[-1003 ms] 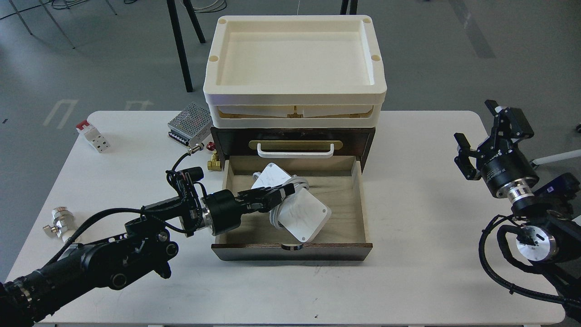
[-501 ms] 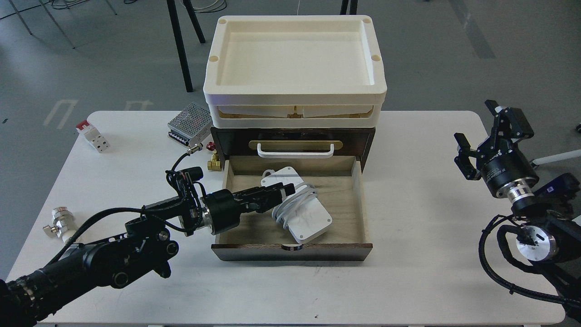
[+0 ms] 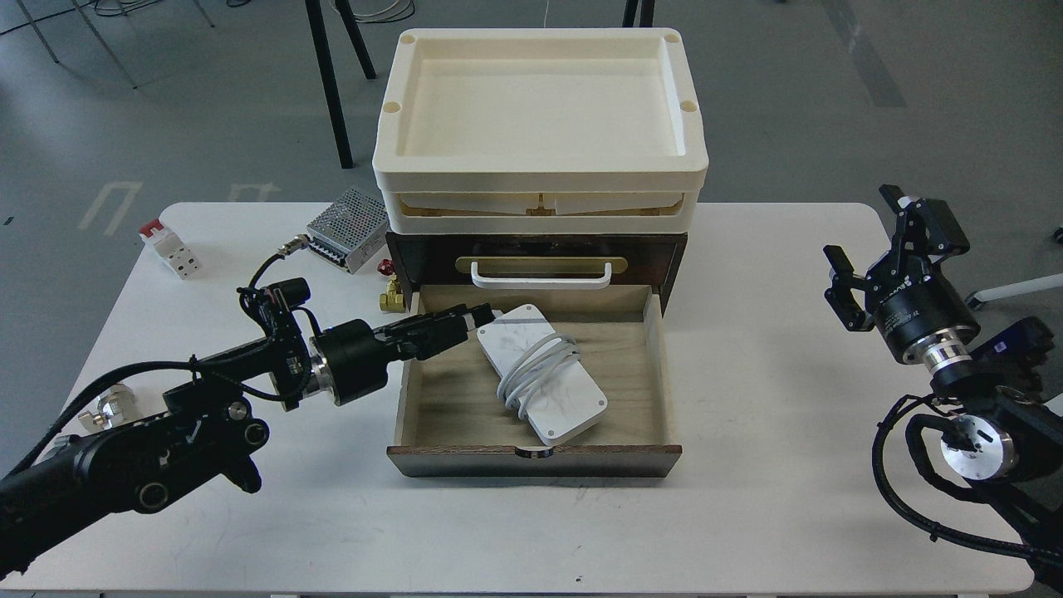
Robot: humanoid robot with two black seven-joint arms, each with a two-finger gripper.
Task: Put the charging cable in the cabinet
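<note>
The charging cable [image 3: 544, 374], a flat white brick with white cord wound round its middle, lies flat and slanted inside the open pale wood drawer [image 3: 631, 365] of the dark brown cabinet [image 3: 531, 246]. My left gripper [image 3: 477, 320] is over the drawer's left wall, its tips just beside the brick's upper left corner. It holds nothing and its fingers look slightly apart. My right gripper [image 3: 860, 226] is open and empty above the table's right side, far from the cabinet.
Cream trays [image 3: 540, 166] are stacked on the cabinet. Left of it are a perforated metal power-supply box [image 3: 347, 228], a brass fitting [image 3: 390, 295] and a red-and-white block [image 3: 170, 249]. A metal fitting [image 3: 104, 407] lies at the left edge of the white table [image 3: 747, 515].
My left gripper let go of the brick and pulled back left to the drawer's left wall. The brick dropped from a tilt to lying flat in the drawer. The right arm shifted slightly.
</note>
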